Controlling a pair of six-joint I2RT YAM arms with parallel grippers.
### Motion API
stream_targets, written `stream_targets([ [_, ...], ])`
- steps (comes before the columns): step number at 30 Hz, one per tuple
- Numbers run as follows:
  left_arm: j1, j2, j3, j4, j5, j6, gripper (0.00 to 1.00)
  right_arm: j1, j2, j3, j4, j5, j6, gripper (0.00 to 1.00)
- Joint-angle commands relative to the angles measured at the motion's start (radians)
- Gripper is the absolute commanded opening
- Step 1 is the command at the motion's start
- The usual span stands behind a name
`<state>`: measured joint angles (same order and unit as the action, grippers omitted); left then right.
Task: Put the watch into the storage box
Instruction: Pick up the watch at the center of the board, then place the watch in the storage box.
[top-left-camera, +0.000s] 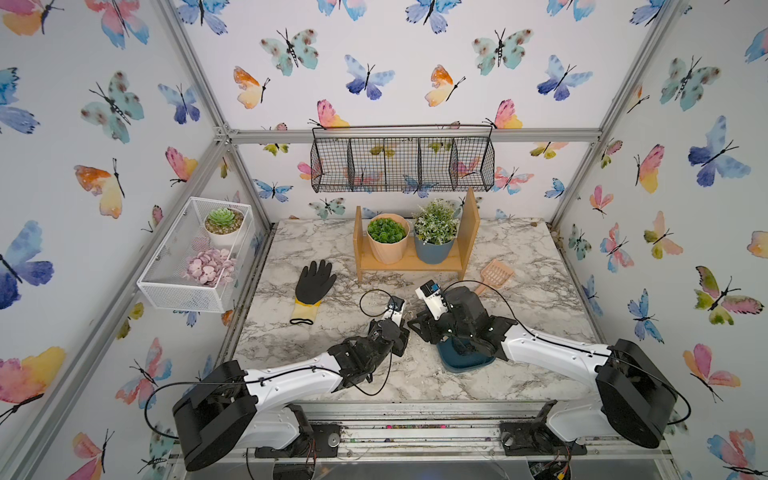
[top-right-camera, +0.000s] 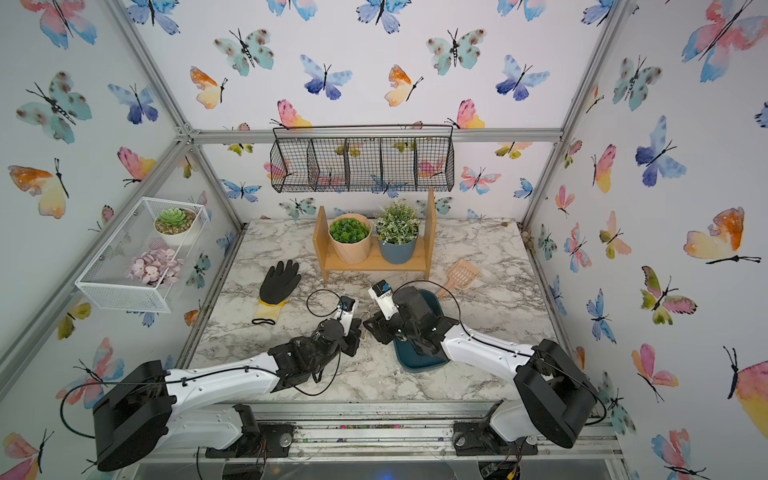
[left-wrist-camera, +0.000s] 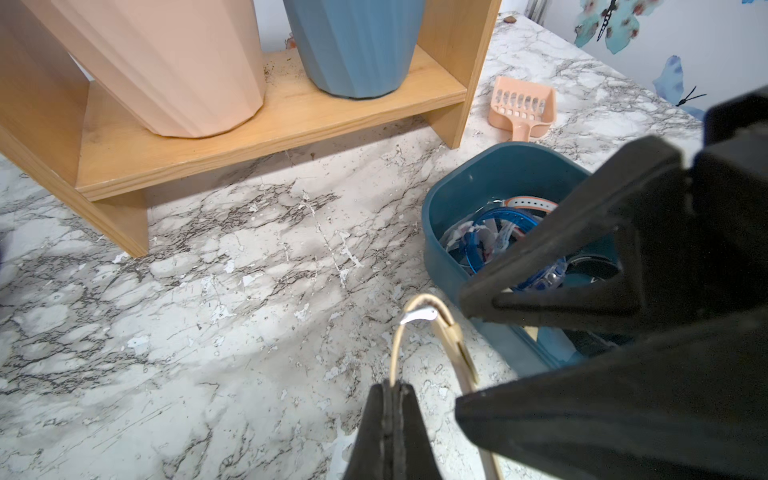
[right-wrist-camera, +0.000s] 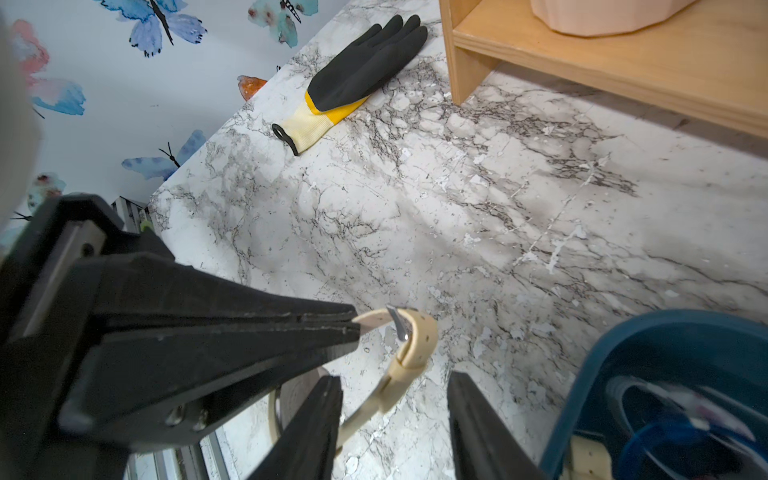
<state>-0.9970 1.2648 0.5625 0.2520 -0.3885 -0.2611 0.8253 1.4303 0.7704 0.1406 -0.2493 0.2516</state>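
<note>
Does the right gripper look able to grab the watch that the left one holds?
Probably yes: the right gripper is open, and the watch seems to hang with its strap between the jaws, just past the shut tips of the left gripper. Nothing else blocks it.

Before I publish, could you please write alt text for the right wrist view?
The left gripper pinches the cream watch by its strap, the right gripper open around that strap. The teal storage box sits close by on the marble table; a glove lies farther off.
</note>
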Motion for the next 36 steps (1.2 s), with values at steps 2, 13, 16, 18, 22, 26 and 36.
stream_targets([
  [2,-0.009,-0.017,-0.001,0.026,-0.042,0.012,0.00,0.011,0.032,0.042,0.024,-0.029,0.009,0.46],
  [13,-0.010,-0.057,-0.027,0.056,-0.061,0.019,0.00,0.012,0.070,0.065,-0.015,0.017,0.020,0.24],
  [16,-0.010,-0.059,-0.029,0.058,-0.064,0.020,0.00,0.012,0.070,0.069,-0.018,0.026,0.020,0.12],
  [18,-0.010,-0.058,-0.026,0.055,-0.064,0.020,0.00,0.012,0.069,0.071,-0.020,0.037,0.020,0.06],
  [22,-0.011,-0.059,-0.026,0.056,-0.067,0.022,0.00,0.012,0.065,0.076,-0.028,0.068,0.023,0.02],
  [26,-0.011,-0.073,-0.026,0.055,-0.077,0.026,0.41,0.012,0.052,0.076,-0.042,0.133,0.033,0.02],
  [36,-0.009,-0.105,-0.041,0.024,-0.160,0.017,0.99,0.004,-0.027,0.053,-0.094,0.332,0.001,0.02],
])
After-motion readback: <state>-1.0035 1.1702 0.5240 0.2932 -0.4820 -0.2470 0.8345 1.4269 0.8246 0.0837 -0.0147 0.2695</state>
